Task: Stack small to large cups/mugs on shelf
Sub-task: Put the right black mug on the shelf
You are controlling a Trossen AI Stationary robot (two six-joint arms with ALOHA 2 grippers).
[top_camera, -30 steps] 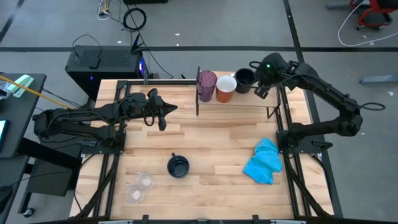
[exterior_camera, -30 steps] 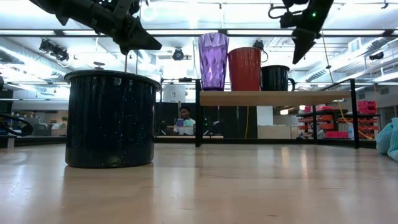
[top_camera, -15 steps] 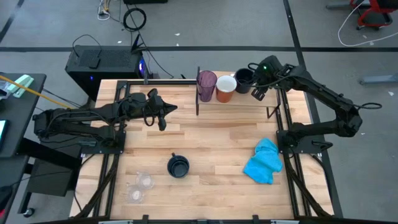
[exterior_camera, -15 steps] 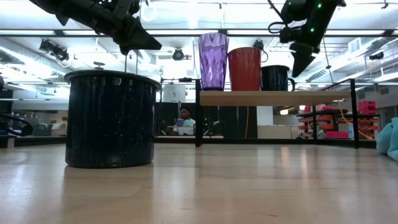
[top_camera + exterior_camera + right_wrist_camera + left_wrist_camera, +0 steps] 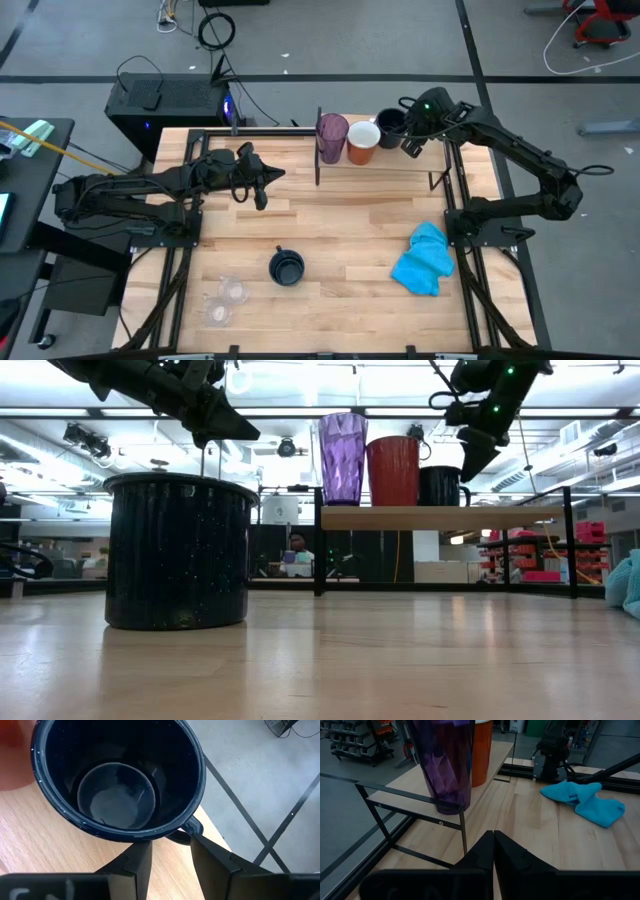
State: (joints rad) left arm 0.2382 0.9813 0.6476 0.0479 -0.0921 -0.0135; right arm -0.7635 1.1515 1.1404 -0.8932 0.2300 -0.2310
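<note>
On the shelf [image 5: 385, 160], a light wooden board on thin black uprights at the far side of the surface [image 5: 330, 225], three vessels stand upright in a row: the purple tumbler [image 5: 332, 137] at the left end, the orange mug [image 5: 363, 141] touching it, and a navy mug [image 5: 392, 128] just to the right of that. The right gripper [image 5: 408, 146] hangs just above the shelf at this navy mug's right side; the right wrist view shows its two dark fingers [image 5: 134, 862] spread apart, straddling the mug's handle [image 5: 186, 831] with gaps on both sides, so it grasps nothing. The mug's dark inside [image 5: 117, 795] holds nothing. The left gripper [image 5: 260, 190] hovers over the surface, left of the shelf and well apart from the cups; in the left wrist view its fingers [image 5: 482, 851] are pressed together, clenched on nothing, pointing toward the tumbler and the shelf's black frame. The second navy mug [image 5: 287, 267] sits upright near the middle of the surface's near half, and looms large in the low view. The two clear plastic cups [image 5: 226, 301] stand close together at the near left corner. A bright blue cloth [image 5: 425, 258] lies crumpled on the right side of the surface.
</note>
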